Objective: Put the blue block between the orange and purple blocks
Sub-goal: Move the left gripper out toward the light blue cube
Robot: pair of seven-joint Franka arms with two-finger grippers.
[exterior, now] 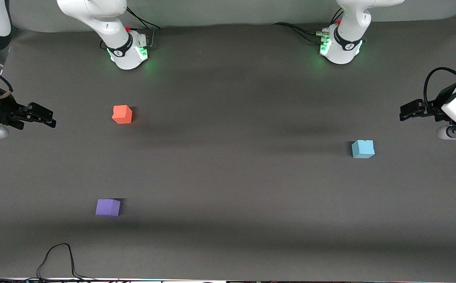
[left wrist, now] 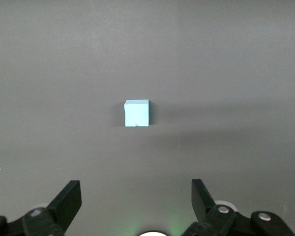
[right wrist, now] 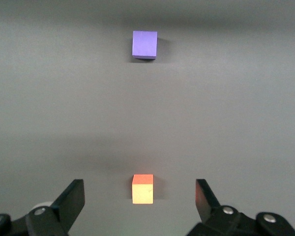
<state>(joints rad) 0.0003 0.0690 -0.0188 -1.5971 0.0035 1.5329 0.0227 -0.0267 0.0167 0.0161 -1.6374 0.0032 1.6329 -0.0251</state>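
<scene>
The light blue block (exterior: 362, 149) sits on the dark mat toward the left arm's end of the table; it also shows in the left wrist view (left wrist: 136, 113). The orange block (exterior: 122, 114) and the purple block (exterior: 108, 207) sit toward the right arm's end, the purple one nearer the front camera, with a wide gap between them. My left gripper (exterior: 405, 112) is open and empty in the air beside the blue block (left wrist: 136, 189). My right gripper (exterior: 45, 116) is open and empty, and its view (right wrist: 138, 184) shows the orange block (right wrist: 142, 189) below and the purple block (right wrist: 144, 44).
The two arm bases (exterior: 127, 49) (exterior: 340, 45) stand along the edge of the table farthest from the front camera. A black cable (exterior: 58, 257) loops onto the mat at the edge nearest the front camera. The dark grey mat (exterior: 231, 177) covers the table.
</scene>
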